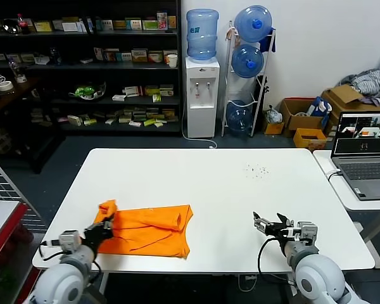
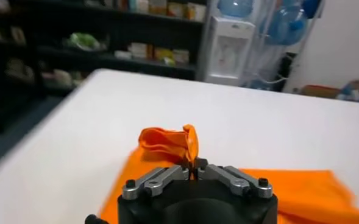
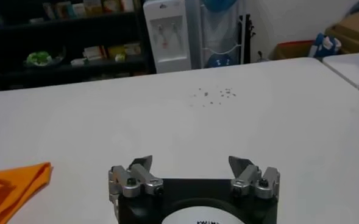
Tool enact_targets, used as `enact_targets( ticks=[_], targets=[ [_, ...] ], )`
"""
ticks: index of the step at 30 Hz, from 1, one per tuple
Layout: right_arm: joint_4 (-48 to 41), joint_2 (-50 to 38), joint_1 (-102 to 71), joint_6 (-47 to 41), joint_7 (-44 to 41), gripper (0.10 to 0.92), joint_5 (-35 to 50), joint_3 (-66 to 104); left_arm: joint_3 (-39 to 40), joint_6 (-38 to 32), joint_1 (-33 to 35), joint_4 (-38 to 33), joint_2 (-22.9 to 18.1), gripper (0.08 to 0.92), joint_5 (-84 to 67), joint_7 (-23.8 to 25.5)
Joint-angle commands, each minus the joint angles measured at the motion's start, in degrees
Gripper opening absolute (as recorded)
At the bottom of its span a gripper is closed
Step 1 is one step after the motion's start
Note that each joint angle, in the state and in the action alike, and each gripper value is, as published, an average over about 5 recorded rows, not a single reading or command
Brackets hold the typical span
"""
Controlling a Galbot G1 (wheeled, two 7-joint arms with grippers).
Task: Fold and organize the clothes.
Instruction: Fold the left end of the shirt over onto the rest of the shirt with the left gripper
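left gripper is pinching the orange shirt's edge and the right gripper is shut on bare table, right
Not quite. The right gripper is open, jaws spread wide above the bare table, as the right wrist view shows. The left gripper does pinch the orange shirt at its edge.

Hidden and cut-off parts

The orange T-shirt (image 2: 301, 195) ran off the left wrist view's edge; its lettering and collar could not be told. The shelves (image 2: 75, 55) behind the tabletop (image 2: 240, 115) were blurred.

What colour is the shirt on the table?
The T-shirt is bright orange, clearest in the head view.
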Motion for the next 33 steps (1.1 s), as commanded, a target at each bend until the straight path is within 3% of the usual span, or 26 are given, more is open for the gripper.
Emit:
enact_targets(
  ticks=[1, 10, 21, 24, 33],
  targets=[
    [0.4, 1.6, -4.8, -0.2, 0.6, 0.823, -1.4, 3.3, 14.4, 3.3, -7.7, -4.1, -8.6, 0.130, -7.9, -4.0],
    [0.7, 2.4, -5.6, -0.2, 0.7, 0.823, -1.8, 3.6, 17.5, 2.9, -11.2, -0.8, -10.1, 0.130, -3.7, -3.5],
    [0.6, 1.7, -4.4, -0.2, 0.6, 0.823, -1.0, 2.6, 17.3, 1.3, -10.5, 1.7, -10.9, 0.135, 1.8, -1.1],
    [0.2, 1.6, -3.9, -0.1, 0.4, 0.823, -0.9, 2.3, 16.3, 0.9, -10.1, 1.2, -11.3, 0.182, 1.1, -0.5],
    [-0.8, 1.4, -2.2, 0.2, 0.2, 0.823, -0.4, 1.2, 13.4, 0.8, -6.3, -5.0, -9.8, 0.438, -3.2, -0.1]
  ],
)
